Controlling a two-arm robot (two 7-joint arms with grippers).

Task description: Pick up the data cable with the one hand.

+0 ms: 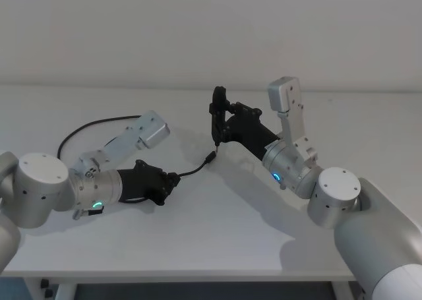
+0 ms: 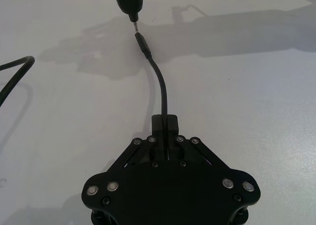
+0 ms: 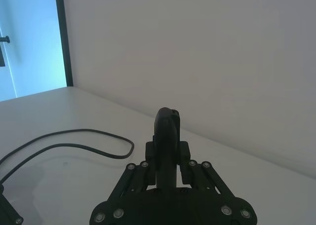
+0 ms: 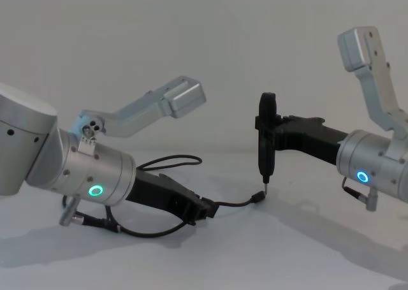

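White table (image 1: 217,247) carried everything, spread wide under both arms. Left gripper (image 1: 173,179) lay low near the table's middle, toward the left side, fingers (image 2: 164,122) pinched shut on the data cable (image 1: 82,130) a short way back from one end. Right gripper (image 1: 217,109) hung above the table's middle, a little toward the far edge, closed around an upright black pen-like tool (image 4: 266,137) whose thin metal tip pointed straight down.

Data cable ran in a loose loop across the left half of the table toward the far edge, passed under the left arm, and came out through the left gripper. From the fingers, a short stretch curved up off the table surface and ended in a small black plug (image 1: 209,159). Plug sat just beneath the tool's tip, very close; whether touching, could not tell. Seen from the left wrist, plug (image 2: 142,43) lined up almost end to end with the tip above it. Seen from the right wrist, cable loop (image 3: 94,141) stood a little off the table to the left of the closed fingers.
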